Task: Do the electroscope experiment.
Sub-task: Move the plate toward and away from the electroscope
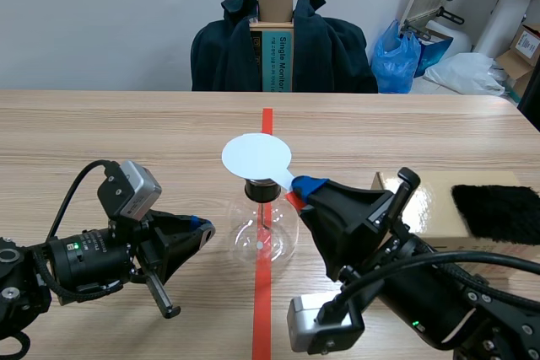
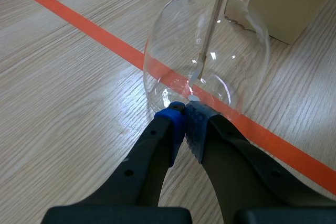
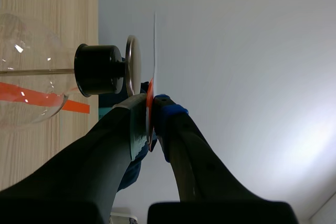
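The electroscope, a clear round flask (image 1: pixel 263 235) with a black stopper (image 1: pixel 260 190), stands on the red tape line at mid-table. My right gripper (image 1: pixel 305 186) is shut on the handle of a white round plate (image 1: pixel 256 157), which lies flat over the stopper. In the right wrist view the plate (image 3: pixel 155 40) shows edge-on, right beside the electroscope's metal top disc (image 3: pixel 131 65). My left gripper (image 2: pixel 184 118) is shut with nothing in it, its tips just left of the flask. A metal rod (image 2: pixel 210 30) with foil leaves hangs inside.
A flat cardboard box (image 1: pixel 439 208) lies to the right of the flask, with a black fur cloth (image 1: pixel 498 212) on it. Across the table stands a chair draped with a dark jacket (image 1: pixel 329 52). Beyond it are a blue bag (image 1: pixel 396 56) and clutter.
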